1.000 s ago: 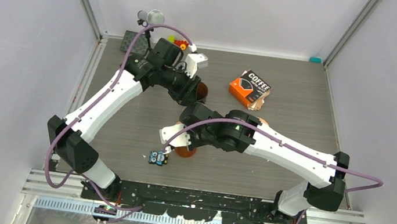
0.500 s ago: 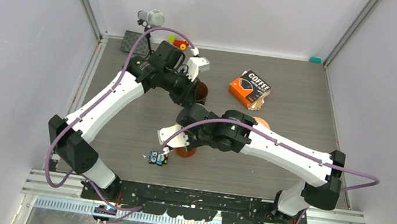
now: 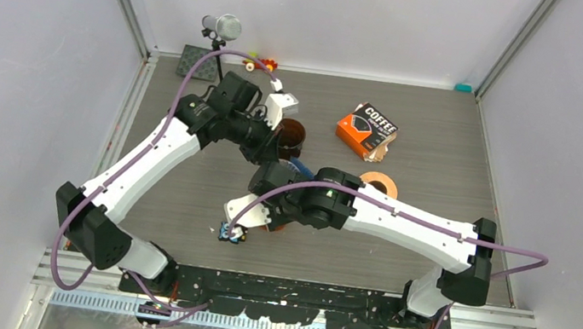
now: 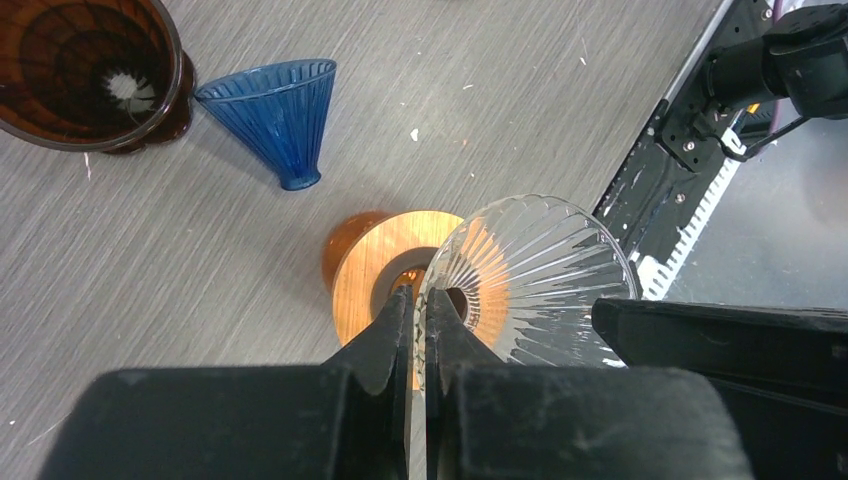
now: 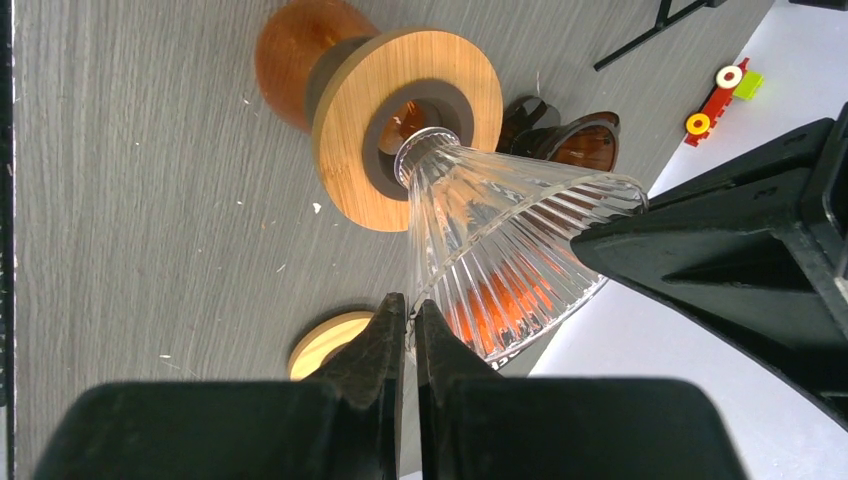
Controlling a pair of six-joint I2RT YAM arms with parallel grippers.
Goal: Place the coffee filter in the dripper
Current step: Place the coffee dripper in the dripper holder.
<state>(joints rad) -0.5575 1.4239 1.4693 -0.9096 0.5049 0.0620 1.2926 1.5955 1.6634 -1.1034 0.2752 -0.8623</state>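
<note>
**Clear dripper** [image 4: 540, 270]: glass-like ribbed cone. It is held tilted above the counter [image 3: 445, 152], just near of centre, with its narrow tip lined up on the hole of the ring stand. Whether the tip touches the stand cannot be told.

**Left pincer** [image 4: 418, 305]: black fingers drawn to a thin slit, clamped on one side of the cone's rim.

**Right pincer** [image 5: 408, 305]: likewise closed, on the opposite side of the same rim.

**Ring stand** [image 5: 345, 140]: flat pale wooden disc with a dark inner collar, set on a rounded amber base.

**Brown dripper** [image 4: 80, 70]: dark translucent cone with spiral ribs inside, standing upright, far of centre.

**Blue dripper** [image 4: 275, 110]: ribbed translucent cone, lying on its side beside the brown one.

**Spare wooden ring** [image 3: 366, 180]: flat on the counter, right of centre.

**Carton** [image 3: 368, 130]: orange and black, printed COFFEE, lying far right of centre. Whether the filter is inside cannot be told.

**Change over the last second**: the left arm has been brought nearer, toward the right arm. The blue dripper and the spare ring have been uncovered in the overhead view.
</note>
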